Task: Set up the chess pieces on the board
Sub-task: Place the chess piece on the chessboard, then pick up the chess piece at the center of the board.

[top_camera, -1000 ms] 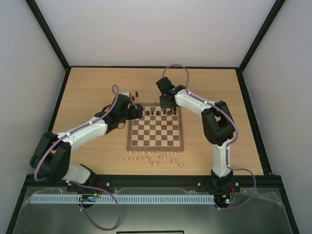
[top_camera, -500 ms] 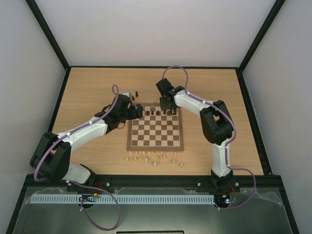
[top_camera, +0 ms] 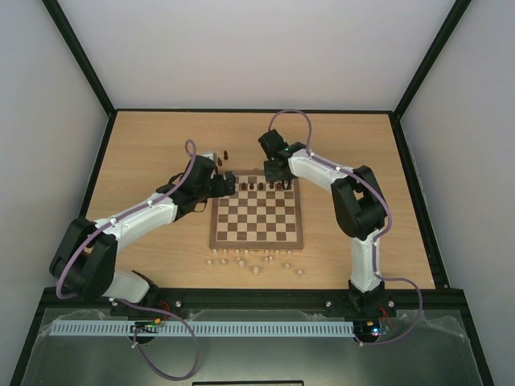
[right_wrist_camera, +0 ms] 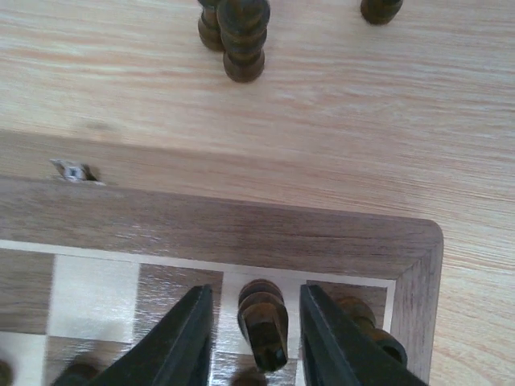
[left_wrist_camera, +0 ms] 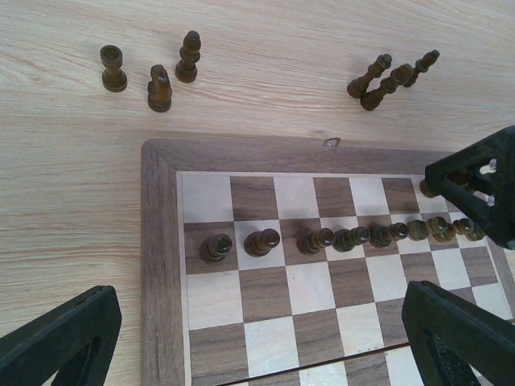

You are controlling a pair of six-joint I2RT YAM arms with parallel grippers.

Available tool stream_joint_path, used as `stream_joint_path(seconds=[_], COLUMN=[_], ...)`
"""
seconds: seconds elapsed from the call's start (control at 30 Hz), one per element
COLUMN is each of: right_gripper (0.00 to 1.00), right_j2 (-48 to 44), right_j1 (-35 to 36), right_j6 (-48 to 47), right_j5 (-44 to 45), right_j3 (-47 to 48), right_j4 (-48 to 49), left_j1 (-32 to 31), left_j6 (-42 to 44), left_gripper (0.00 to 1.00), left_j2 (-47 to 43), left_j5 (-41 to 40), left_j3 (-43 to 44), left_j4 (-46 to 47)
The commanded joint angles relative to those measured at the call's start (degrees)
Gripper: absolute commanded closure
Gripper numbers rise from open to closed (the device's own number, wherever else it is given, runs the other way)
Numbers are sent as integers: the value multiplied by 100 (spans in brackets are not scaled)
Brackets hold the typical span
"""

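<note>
light wood worktop carrying the board, arms sitting where they were a second ago, right gripper standing narrowly parted around a back-row chess piece, not squeezing it, left gripper hanging wide, holding nothing

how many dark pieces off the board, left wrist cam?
6 dark pieces: three stand on the table beyond the board, near its left corner; three cluster farther right. More may be out of frame.
</note>
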Motion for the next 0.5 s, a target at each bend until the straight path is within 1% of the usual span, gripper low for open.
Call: stream_joint_path(seconds=[0.0,0.1,0.2,0.47], right_gripper=[65,60,56,55], right_j2=[-541,-505,-147,1097], right_j1=[-76,-342,-731,-1285], right_j6=[29,46,35,-115], right_j5=[-157,-421,-574,-645], right_j3=[82,407,941,2200], right_j4=[90,121,-10,-431], left_j1=[36,37,35,41], left_j6=[-35,-35,-35,-9], left_gripper=[1,1,1,1], left_j2=[-66,-70,-94,-85], left_j5=[-21,-4,-20,-47], left_j3=[-53,-55,-59,-42], left_j4=[59,59,51,39])
